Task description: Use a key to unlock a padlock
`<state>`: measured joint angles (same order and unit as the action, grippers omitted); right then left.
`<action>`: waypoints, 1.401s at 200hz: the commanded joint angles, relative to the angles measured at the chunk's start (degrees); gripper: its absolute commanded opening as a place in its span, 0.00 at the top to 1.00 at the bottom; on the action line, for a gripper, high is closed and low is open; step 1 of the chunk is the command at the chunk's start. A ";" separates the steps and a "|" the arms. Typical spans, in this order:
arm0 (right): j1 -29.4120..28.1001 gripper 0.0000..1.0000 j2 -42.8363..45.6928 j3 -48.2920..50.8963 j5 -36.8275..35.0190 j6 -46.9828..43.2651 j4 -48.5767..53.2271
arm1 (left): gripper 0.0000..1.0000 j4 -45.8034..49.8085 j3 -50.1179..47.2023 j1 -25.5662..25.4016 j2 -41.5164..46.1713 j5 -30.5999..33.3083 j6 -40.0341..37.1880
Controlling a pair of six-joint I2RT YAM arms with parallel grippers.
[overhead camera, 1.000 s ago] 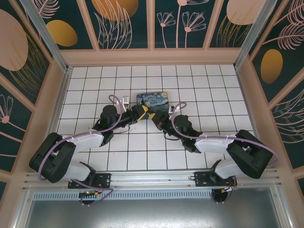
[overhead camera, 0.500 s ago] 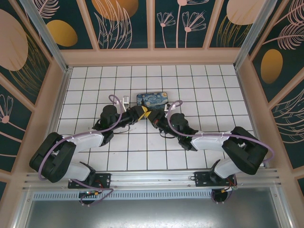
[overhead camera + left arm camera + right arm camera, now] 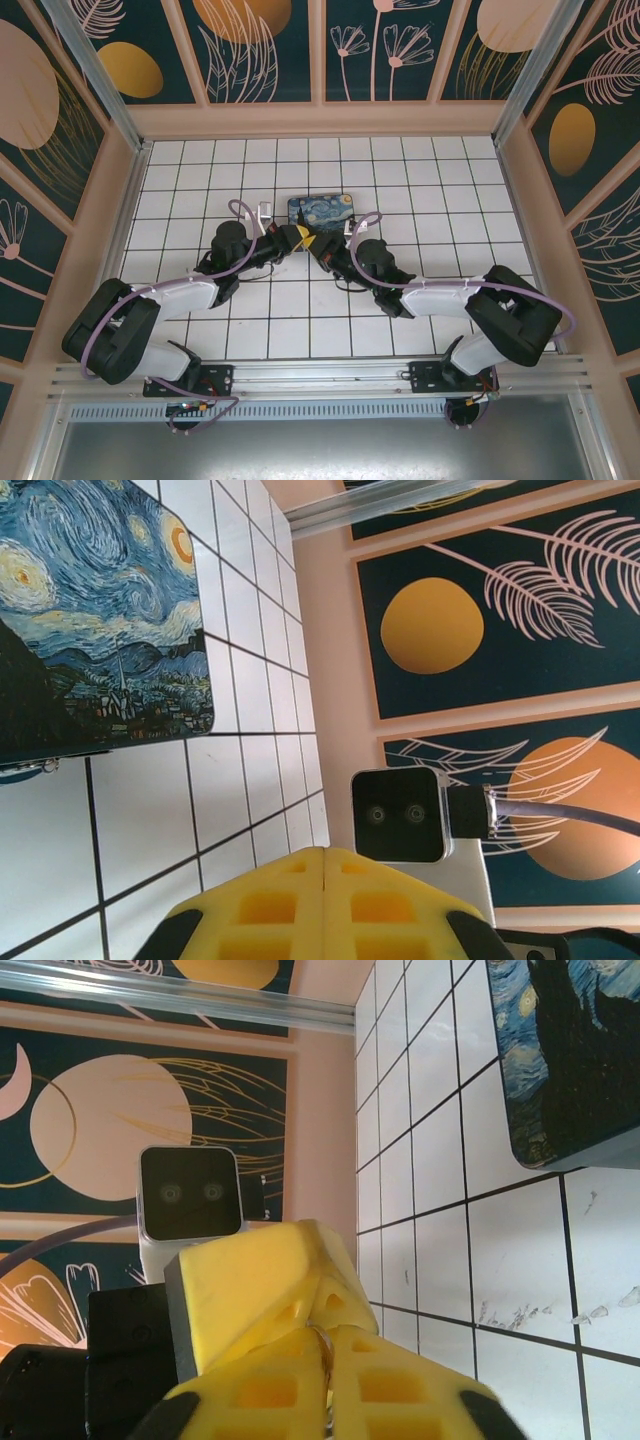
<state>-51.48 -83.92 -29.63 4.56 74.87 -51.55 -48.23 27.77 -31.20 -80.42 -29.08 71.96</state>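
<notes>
While both arms are meeting just before the starry-night painted box [image 3: 322, 208] on the white-tiled counter [image 3: 300, 320], the left end effector [image 3: 325, 870] is pressing fully together and the right end effector [image 3: 328, 1370] is standing narrow around a brassy sliver, probably the thin metal key [image 3: 322, 1340]; whether it is gripping I cannot tell. A handover seems to be underway; next, the key needs aligning with the padlock, whose place I cannot tell.

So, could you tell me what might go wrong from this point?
The left gripper and right gripper meet tip to tip, so they could jam or drop anything small passed between them. The starry-night box sits right behind them and could get nudged.
</notes>
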 commanded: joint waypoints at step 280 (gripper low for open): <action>-0.08 0.55 -3.37 8.63 -5.66 -11.73 -30.94 | 1.00 3.40 4.76 -0.30 1.73 -5.01 0.41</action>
<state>-50.76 -85.73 -20.10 -2.15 62.06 -75.42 -43.27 31.75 -31.20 -79.99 -33.01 72.05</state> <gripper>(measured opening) 0.453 0.061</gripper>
